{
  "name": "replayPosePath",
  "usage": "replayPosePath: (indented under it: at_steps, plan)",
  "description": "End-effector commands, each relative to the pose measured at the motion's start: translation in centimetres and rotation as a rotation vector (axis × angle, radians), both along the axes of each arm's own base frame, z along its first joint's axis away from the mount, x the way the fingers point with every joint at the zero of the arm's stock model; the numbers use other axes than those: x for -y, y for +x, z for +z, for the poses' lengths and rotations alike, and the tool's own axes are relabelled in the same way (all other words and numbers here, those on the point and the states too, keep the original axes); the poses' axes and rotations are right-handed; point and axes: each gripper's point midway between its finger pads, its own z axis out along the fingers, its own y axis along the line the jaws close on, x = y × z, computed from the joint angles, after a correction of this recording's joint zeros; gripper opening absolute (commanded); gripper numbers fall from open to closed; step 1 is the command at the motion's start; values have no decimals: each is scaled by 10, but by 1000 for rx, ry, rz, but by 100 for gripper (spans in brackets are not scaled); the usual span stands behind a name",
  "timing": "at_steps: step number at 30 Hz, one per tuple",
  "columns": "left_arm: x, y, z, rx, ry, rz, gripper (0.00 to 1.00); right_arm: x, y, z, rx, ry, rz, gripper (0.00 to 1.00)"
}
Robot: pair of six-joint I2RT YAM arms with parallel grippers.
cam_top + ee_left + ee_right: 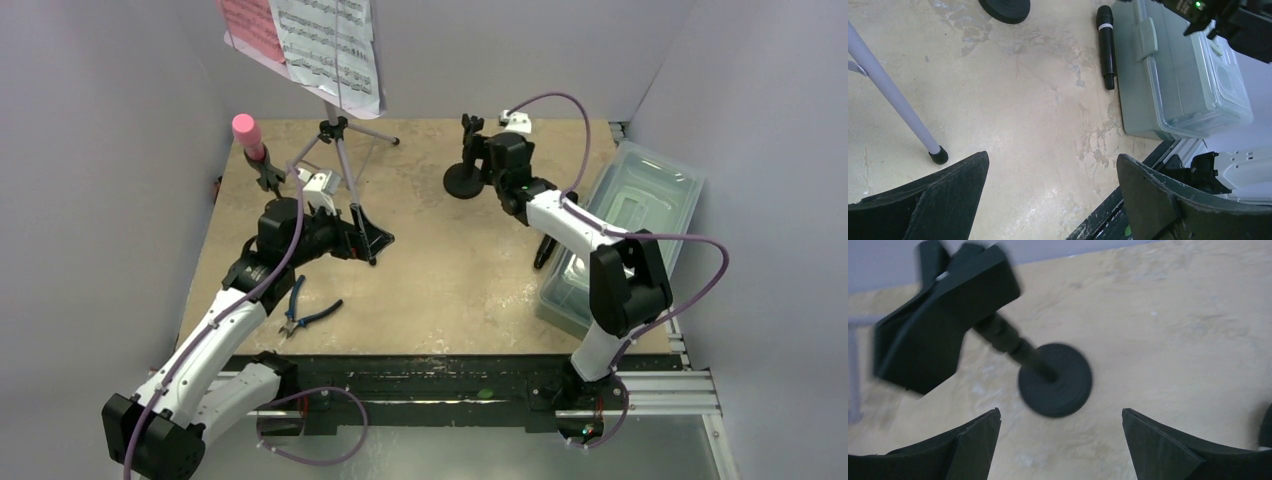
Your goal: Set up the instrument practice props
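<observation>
The music stand has pink (245, 25) and white sheet-music pages (330, 45) on top and lavender tripod legs (343, 160). One leg (888, 95) shows in the left wrist view. A pink microphone (245, 133) stands clipped on a pole at back left. A black round-based pole (465, 178) with an empty clip (943, 315) stands at back centre; its base (1055, 380) shows in the right wrist view. A black microphone (543, 250) lies beside the tub, also seen from the left wrist (1106, 45). My left gripper (372, 238) (1052, 157) is open and empty near the tripod. My right gripper (478, 160) (1060, 412) is open, just to the right of the pole base.
A clear plastic tub (625, 225) (1183, 75) lies along the right edge. Blue-handled pliers (305, 312) lie at front left. Grey walls close in on both sides.
</observation>
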Motion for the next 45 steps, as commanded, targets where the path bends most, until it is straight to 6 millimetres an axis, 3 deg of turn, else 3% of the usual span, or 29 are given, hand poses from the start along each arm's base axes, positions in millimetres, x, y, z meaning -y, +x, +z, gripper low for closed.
replayPosePath:
  at_steps: [1,4,10,15,18,21,23,25,28,30,35,40,45]
  plan:
    - [-1,-6,25,65,-2,-18,100,4,50,33,209,85,-37,94]
    - [-3,-13,26,64,-8,-17,100,-3,70,46,345,49,-1,92]
    - [-7,-21,32,59,-19,-7,100,-16,95,47,480,44,39,86]
    - [-10,-20,29,43,-4,11,100,-32,99,38,484,31,128,49]
    - [-9,-20,26,32,1,8,100,-36,96,34,526,14,181,18]
    - [-10,-20,25,28,5,10,99,-49,94,25,483,18,335,2]
    - [-8,-20,30,41,0,-1,99,-59,75,27,492,40,452,0]
    - [-8,-21,35,63,-1,-14,100,-76,42,33,502,58,621,0]
    - [-3,-22,43,109,-10,-48,100,-87,-13,35,477,66,820,0]
    - [4,-25,47,140,-23,-105,100,-95,-60,33,501,70,999,0]
    - [13,-28,57,252,-41,-188,100,-118,-154,15,601,57,1271,0]
    - [17,-40,67,489,-18,-291,100,-146,-205,1,666,-79,1442,0]
    - [30,-56,48,591,-26,-394,99,-156,-234,6,707,-45,1536,0]
